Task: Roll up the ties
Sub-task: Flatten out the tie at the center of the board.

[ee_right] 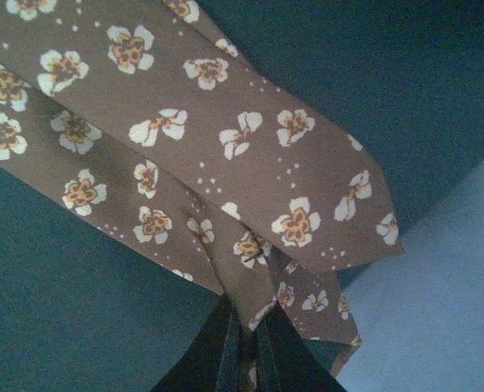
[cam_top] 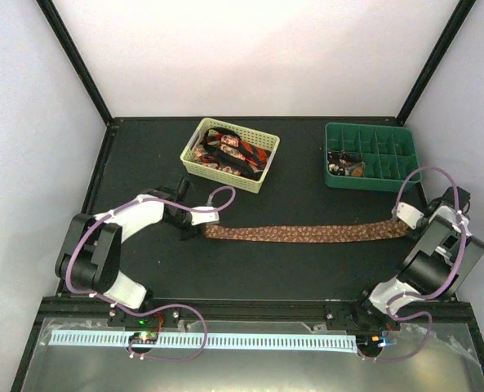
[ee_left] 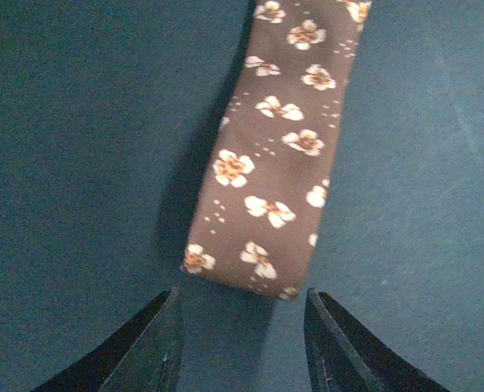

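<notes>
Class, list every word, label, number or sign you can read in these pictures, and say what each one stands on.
None can be read.
Brown tie: flower print only, no text.
Ties in the basket: pattern too small to tell any lettering.
Pale strip at the near edge: marks too small to read.

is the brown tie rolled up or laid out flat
Laid out, not rolled: the brown tie runs as one long strip across the table, its narrow end flat before the left claw.
</notes>
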{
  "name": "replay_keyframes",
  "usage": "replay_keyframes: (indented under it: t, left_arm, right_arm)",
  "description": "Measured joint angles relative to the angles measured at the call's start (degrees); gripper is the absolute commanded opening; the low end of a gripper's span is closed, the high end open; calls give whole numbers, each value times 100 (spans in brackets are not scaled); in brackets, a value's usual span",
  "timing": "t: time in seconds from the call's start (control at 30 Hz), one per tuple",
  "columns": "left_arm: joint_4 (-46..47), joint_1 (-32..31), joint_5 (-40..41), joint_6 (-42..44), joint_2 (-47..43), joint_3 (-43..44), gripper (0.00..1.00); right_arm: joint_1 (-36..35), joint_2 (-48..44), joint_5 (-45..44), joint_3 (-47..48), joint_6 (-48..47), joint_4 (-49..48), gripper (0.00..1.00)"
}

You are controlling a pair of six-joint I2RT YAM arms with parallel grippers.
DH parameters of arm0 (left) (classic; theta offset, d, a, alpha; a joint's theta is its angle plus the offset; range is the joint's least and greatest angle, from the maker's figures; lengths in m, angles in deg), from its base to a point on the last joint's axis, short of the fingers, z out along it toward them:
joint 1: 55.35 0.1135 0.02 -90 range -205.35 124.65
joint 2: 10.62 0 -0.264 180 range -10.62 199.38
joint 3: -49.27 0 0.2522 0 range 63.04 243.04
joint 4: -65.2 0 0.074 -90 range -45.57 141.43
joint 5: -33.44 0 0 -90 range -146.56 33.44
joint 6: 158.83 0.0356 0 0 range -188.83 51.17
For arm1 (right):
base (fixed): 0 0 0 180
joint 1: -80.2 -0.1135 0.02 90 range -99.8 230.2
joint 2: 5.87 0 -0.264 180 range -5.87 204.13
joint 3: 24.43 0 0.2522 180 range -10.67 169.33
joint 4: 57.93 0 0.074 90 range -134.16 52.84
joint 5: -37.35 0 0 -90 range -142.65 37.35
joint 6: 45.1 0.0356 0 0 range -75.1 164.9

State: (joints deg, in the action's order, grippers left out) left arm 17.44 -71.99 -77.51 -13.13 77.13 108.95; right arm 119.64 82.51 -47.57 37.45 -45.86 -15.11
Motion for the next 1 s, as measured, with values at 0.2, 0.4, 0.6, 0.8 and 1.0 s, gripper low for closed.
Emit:
replay_keyframes:
  t: [0.2, 0.4, 0.6, 0.8, 1.0]
  left_arm:
    - [-20, -555, -107, -345, -105, 11, 58]
    - [63, -1069, -181, -833, -111, 184, 71]
    - [400, -1268, -262, -1180, -258, 251, 78]
    - [667, -1379, -155, -1547, -431, 271, 99]
    - [1064, -1342, 42, -2065, -1029, 269, 99]
  right_arm:
    - [409, 138, -236, 326, -341, -31, 4]
    - [817, 153, -354, 763, -765, -94, 7]
    - [997, 157, -450, 678, -1231, -470, 22]
    - [1010, 39, -341, 505, -1340, -680, 73]
    - [1010, -693, 291, 763, -1237, 236, 95]
